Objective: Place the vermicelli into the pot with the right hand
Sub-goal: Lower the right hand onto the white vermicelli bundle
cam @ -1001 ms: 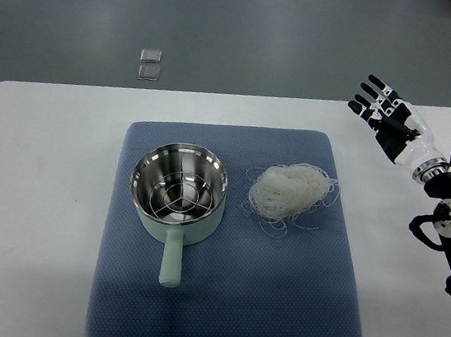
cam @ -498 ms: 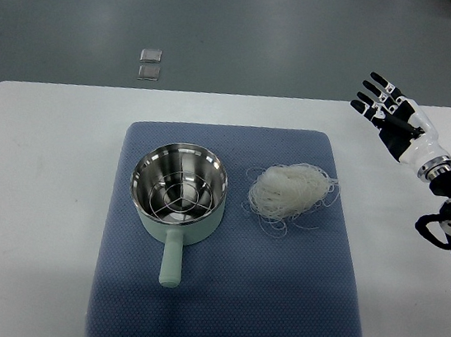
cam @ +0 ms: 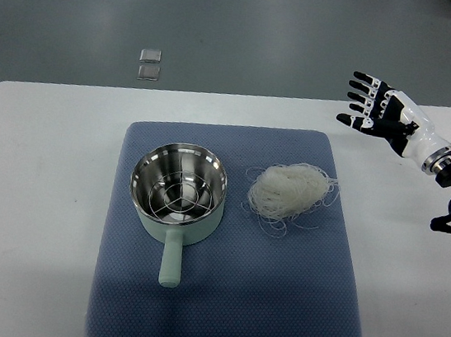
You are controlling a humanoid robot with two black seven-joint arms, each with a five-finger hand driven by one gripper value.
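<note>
- Since the earlier frames, the right robot hand (cam: 376, 110) has swung leftward and turned, its fingers now pointing toward nine o'clock; the pot and vermicelli have not shifted.
- White table (cam: 39, 194) fills most of the view, with grey floor beyond its far edge.
- Blue mat (cam: 224, 301) covers the table's middle.
- Mint-green pot (cam: 177, 191) sits on the mat's left half, steel inside, a wire rack in its bottom, handle pointing to six o'clock.
- Vermicelli (cam: 289, 190) lies in a loose white nest on the mat at three o'clock from the pot, just beside it.
- Right robot hand hovers at one o'clock from the vermicelli, well apart, fingers spread wide, empty.
</note>
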